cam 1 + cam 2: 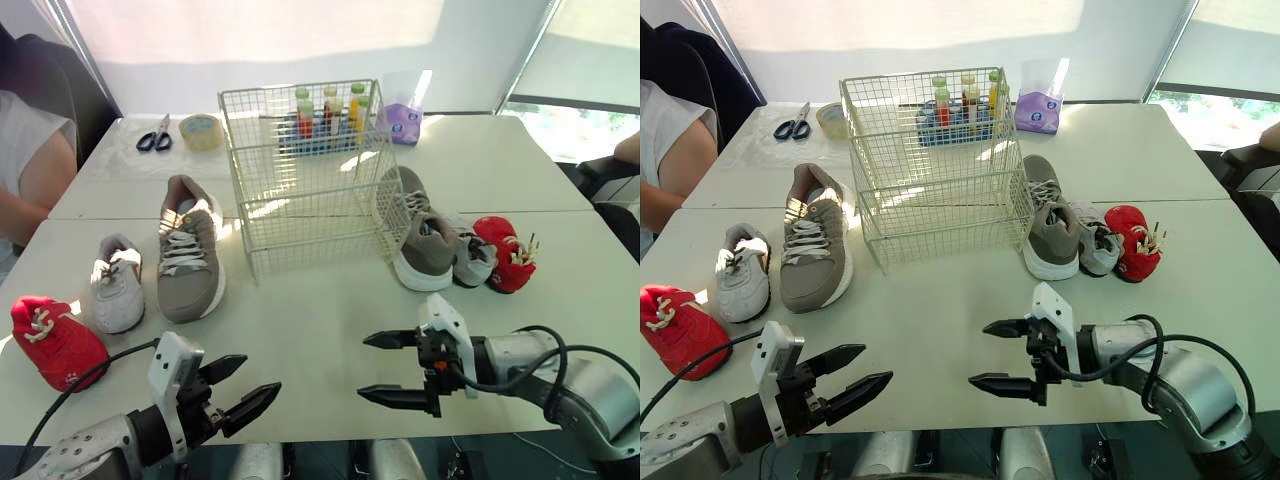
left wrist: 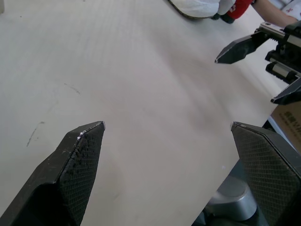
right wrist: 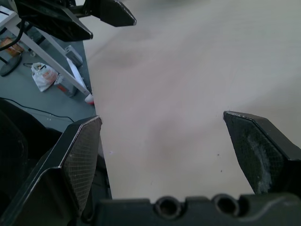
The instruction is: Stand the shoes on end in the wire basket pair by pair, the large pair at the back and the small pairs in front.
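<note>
Table [image 1: 320,330], left to right.

- Near the left edge: small red shoe [image 1: 55,343], on its sole, long axis diagonal.
- Small white shoe [image 1: 117,285] and large taupe shoe [image 1: 189,250], side by side, axes near-to-far, toes toward the near edge.
- Left gripper [image 1: 262,374] over the near edge, jaws apart, holding nothing.
- Wire basket [image 1: 305,170], mid-table toward the far edge, all shoes outside it.
- Right gripper [image 1: 363,366] over the near edge, jaws wide, holding nothing.
- Just right of the basket: second large taupe shoe [image 1: 420,240], heel toward the near edge, then small grey shoe [image 1: 472,258] and second red shoe [image 1: 507,254], touching.
- Purple pack [image 1: 405,122] at the far edge; print too small to read.
</note>
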